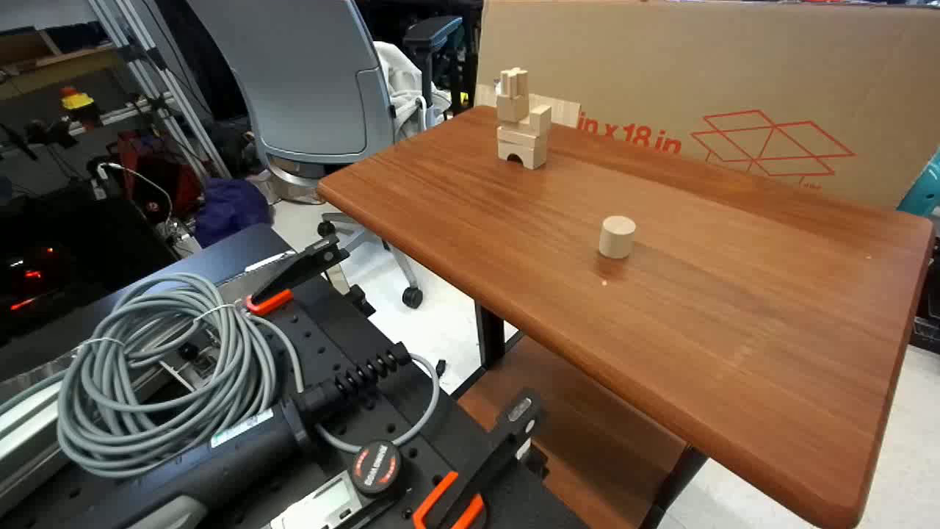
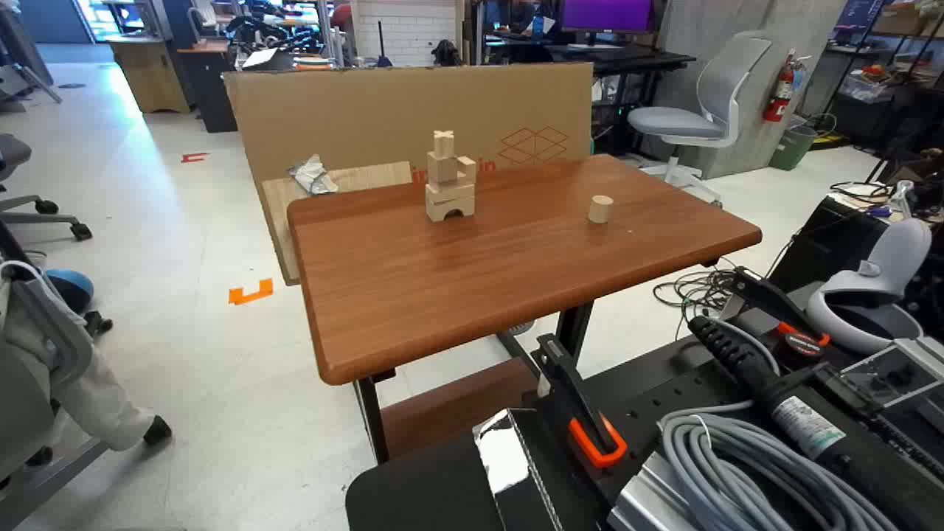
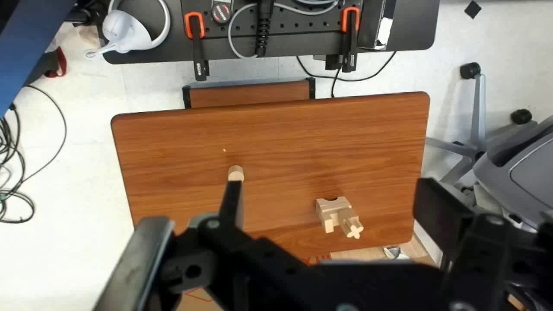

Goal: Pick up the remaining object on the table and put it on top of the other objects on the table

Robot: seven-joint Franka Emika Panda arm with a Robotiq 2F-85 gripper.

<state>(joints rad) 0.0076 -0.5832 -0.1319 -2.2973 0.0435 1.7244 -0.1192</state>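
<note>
Spread wide, the gripper is shown in the wrist view, its dark fingers held far apart above the table. The small wooden cylinder is stood upright on the wood-grain top of the table; its outline is just met by one fingertip in the wrist view, while in both exterior views the cylinder is seen well apart from everything else on the table. Close to the far edge, as seen in both exterior views, the pile of pale wooden blocks is set. Its base is formed by an arched block. Flat pieces are laid on the arched block, and above them a squarish block and a smaller block are placed side by side. At the top, a piece with a cross-shaped end is stood on the squarish block. Behind the table, a large cardboard box marked in red is stood. In front, a black bench is seen, on which coiled grey cable is laid and orange-handled clamps are fastened at the edge. By one end of the table, a grey office chair is seen in an exterior view.
</note>
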